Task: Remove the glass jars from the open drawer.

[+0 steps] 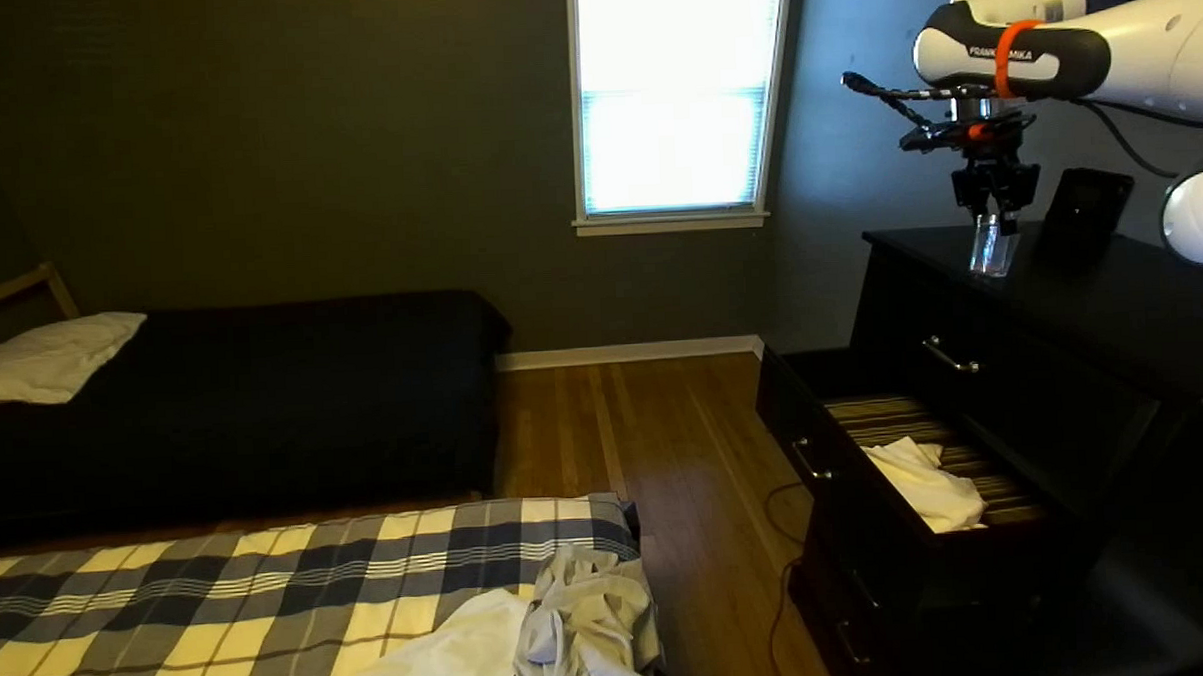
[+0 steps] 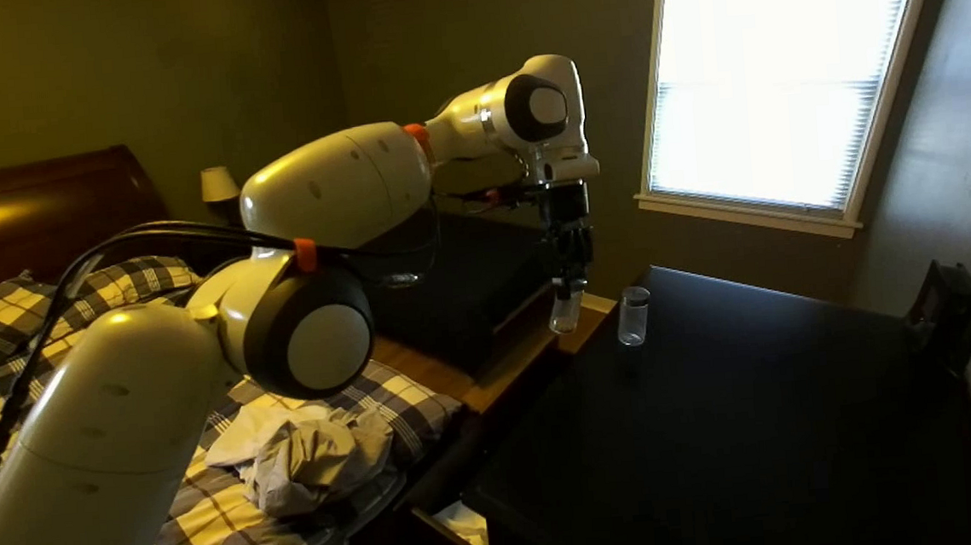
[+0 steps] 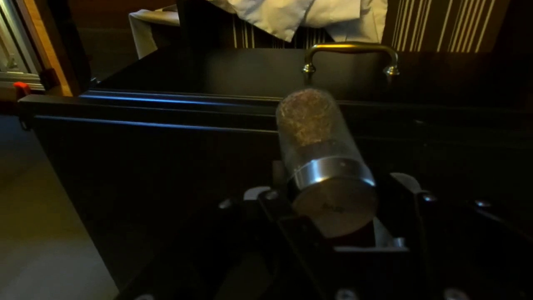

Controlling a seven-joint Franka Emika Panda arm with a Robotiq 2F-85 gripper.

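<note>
My gripper (image 1: pixel 995 212) is shut on a clear glass jar (image 2: pixel 565 314) with a metal lid. The gripper also shows in an exterior view (image 2: pixel 570 284), near the dresser's front edge. In the wrist view the held jar (image 3: pixel 310 121) is tilted, lid towards me, base pointing away; something brownish shows through the glass. Another glass jar (image 2: pixel 634 318) stands upright on the dresser top, beside the held one. In an exterior view the jars overlap at one spot (image 1: pixel 989 246). The drawer (image 1: pixel 786 407) is open below, with striped lining and a white cloth (image 1: pixel 932 487) inside.
The black dresser top (image 2: pixel 744 425) lies under and beside the gripper. A dark box-like device (image 2: pixel 950 313) stands at its wall side. A metal handle (image 3: pixel 352 48) sits on the shut drawer front. A bed with a crumpled cloth (image 1: pixel 591 619) is opposite the dresser.
</note>
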